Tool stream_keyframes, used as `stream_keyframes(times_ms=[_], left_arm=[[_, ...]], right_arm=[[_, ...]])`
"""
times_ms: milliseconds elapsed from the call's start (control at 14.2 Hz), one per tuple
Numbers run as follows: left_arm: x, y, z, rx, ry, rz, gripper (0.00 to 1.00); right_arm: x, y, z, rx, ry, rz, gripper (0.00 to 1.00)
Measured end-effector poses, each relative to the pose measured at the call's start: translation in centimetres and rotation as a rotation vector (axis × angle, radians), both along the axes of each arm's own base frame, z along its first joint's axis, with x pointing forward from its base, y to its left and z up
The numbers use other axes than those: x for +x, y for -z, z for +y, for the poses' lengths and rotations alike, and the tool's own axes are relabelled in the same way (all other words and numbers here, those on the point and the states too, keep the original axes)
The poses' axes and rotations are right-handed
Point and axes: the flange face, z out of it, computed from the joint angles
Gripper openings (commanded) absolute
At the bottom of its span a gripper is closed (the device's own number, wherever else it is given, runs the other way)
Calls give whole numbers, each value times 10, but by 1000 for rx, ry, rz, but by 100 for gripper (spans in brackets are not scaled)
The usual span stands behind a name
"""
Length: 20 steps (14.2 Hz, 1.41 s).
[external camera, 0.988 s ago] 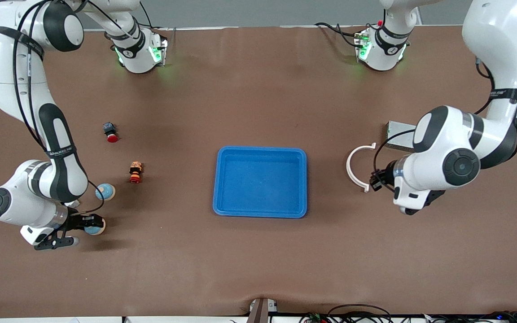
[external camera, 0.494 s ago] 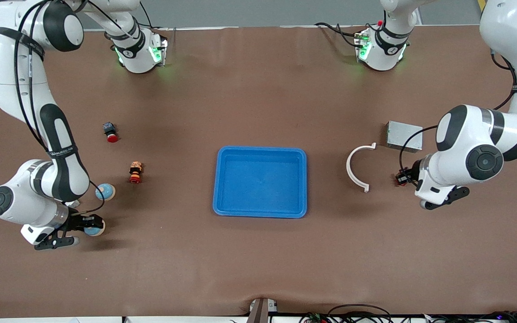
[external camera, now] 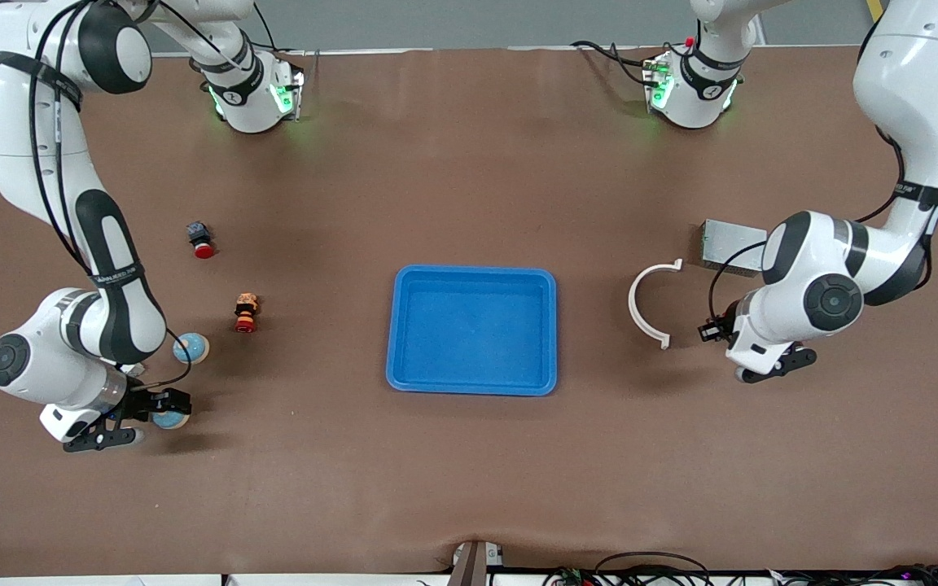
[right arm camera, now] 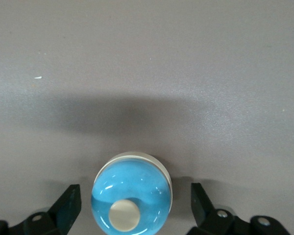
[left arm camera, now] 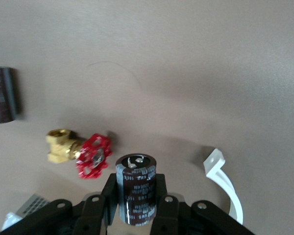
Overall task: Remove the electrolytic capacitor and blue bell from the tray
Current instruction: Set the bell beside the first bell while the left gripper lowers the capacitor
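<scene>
The right gripper (right arm camera: 132, 205) has just let go: its fingers (right arm camera: 66, 208) now stand wide apart w/ the blue bell (right arm camera: 131, 193) sitting free between them on the table (external camera: 453, 488), near the front corner at the right arm's end. A moment ago that grip was shut on the bell, so this is the release. A second bell (external camera: 190, 347) sits just beside it, a bit farther from the front camera, along w/ two small red-tipped parts (external camera: 246, 312).

The tray (external camera: 473, 389) at mid-table is bare, so both task things are already out of it.

The left gripper (left arm camera: 134, 205) is clamped on the capacitor (left arm camera: 135, 188) (dark can, held upright), low over the table toward the left arm's end. The arm has swung back toward the white curved clip (external camera: 648, 303). Below it lie a brass valve w/ red wheel (left arm camera: 81, 154) and another dark capacitor (left arm camera: 1, 94).

Likely what's left: set the capacitor down, release it, then pull both arms back.
</scene>
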Motion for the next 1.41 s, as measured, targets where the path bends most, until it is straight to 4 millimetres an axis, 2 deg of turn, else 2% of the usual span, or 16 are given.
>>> stream_keyframes(times_ms=[212, 423, 635, 776, 1058, 1200, 1270, 1411], left_arm=[[-2, 17, -3, -14, 0, 23, 0], [-6, 35, -17, 15, -15, 35, 0], [-8, 50, -22, 32, -19, 46, 0], [-9, 54, -22, 30, -19, 53, 0], [-9, 56, -22, 28, -20, 56, 5], [-9, 57, -22, 28, -21, 57, 10], [-9, 58, -22, 27, -22, 57, 16], [-8, 58, -21, 26, -22, 57, 20]], right_arm=[[0, 0, 1, 0, -1, -2, 100], [1, -1, 3, 3, -3, -5, 100], [1, -12, 7, 13, -11, 14, 100], [3, -37, 12, 23, -23, 29, 100], [4, -104, 33, 38, 5, 24, 100], [3, -133, 48, 39, 21, 19, 100], [2, -149, 54, 34, 24, 14, 100], [-4, -182, 58, 8, 32, 15, 100]])
